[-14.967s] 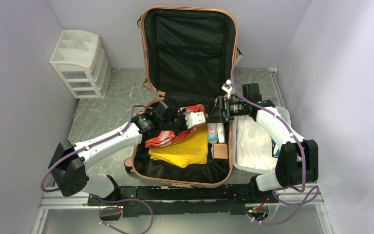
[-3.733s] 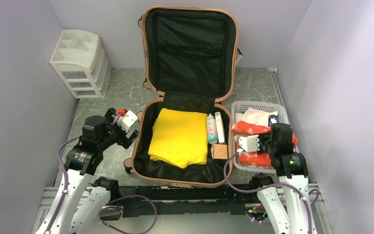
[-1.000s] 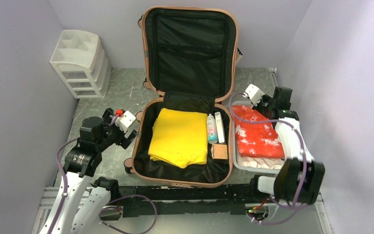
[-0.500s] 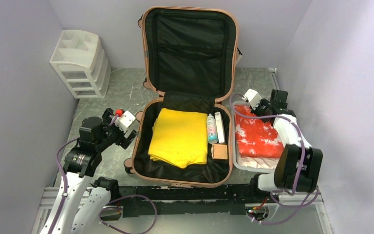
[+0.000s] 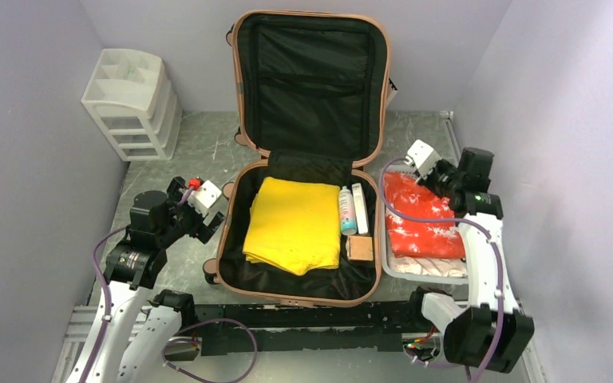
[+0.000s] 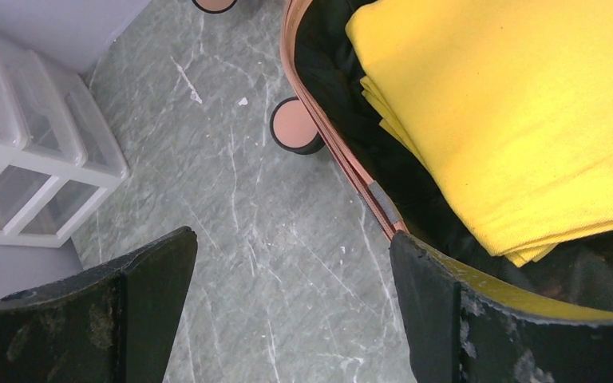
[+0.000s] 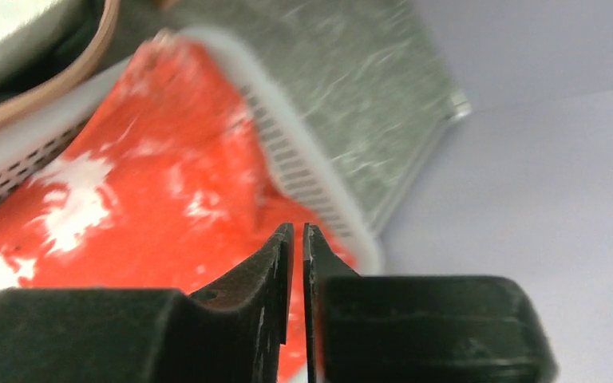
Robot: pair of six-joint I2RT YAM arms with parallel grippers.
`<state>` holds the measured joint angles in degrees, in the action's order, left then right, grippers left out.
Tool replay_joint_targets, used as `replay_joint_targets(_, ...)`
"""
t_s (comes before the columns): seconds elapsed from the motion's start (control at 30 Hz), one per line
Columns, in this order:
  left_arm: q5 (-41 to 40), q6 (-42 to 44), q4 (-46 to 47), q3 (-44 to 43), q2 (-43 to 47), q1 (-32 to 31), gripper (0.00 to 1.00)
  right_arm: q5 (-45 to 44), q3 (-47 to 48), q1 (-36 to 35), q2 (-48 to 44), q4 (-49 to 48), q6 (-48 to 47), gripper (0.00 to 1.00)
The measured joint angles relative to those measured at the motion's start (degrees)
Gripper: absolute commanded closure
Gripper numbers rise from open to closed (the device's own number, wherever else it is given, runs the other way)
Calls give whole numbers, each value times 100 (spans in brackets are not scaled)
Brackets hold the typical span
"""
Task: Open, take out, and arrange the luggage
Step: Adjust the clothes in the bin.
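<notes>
The salmon-pink luggage (image 5: 311, 88) lies open mid-table, its black-lined lid standing against the back wall. A folded yellow cloth (image 5: 295, 223) fills the lower half, and in the left wrist view the same yellow cloth (image 6: 511, 112) lies behind the luggage rim (image 6: 343, 159). My left gripper (image 5: 207, 214) hovers wide open over bare table left of the case, and the left gripper (image 6: 291, 247) has nothing between its fingers. My right gripper (image 5: 437, 179) hangs over the far end of a red cloth (image 5: 419, 219). The right gripper (image 7: 297, 227) has its jaws a slit apart, empty, above the red cloth (image 7: 128, 199).
The red cloth lies in a white basket (image 5: 415, 273) right of the case; its slotted wall (image 7: 303, 167) is under my right gripper. A bottle (image 5: 346, 211), a white tube (image 5: 360, 209) and a brown box (image 5: 359, 249) line the case's right side. A white drawer unit (image 5: 132, 104) stands at the back left.
The right arm has pulled up and right from the basket's far end, and its jaws have closed to a slit above the red cloth. The left arm has risen a little and opened its gripper wide.
</notes>
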<state>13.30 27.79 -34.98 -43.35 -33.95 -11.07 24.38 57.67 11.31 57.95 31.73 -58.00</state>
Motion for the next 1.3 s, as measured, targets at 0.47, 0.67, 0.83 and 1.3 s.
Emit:
replay_joint_targets(0.47,39,0,0,0,13,22,5,-597,-1303,2,1502,-1016,138,100)
replay_joint_targets(0.67,42,2,0,0,50,28,5,-590,-1394,0,1036,-1685,254,100)
replay_joint_targets(0.83,42,2,0,2,66,28,5,-640,-1333,-4,1720,-1840,249,100)
replay_joint_targets(1.3,46,2,0,2,103,63,5,-695,-1722,-9,444,-2258,662,100)
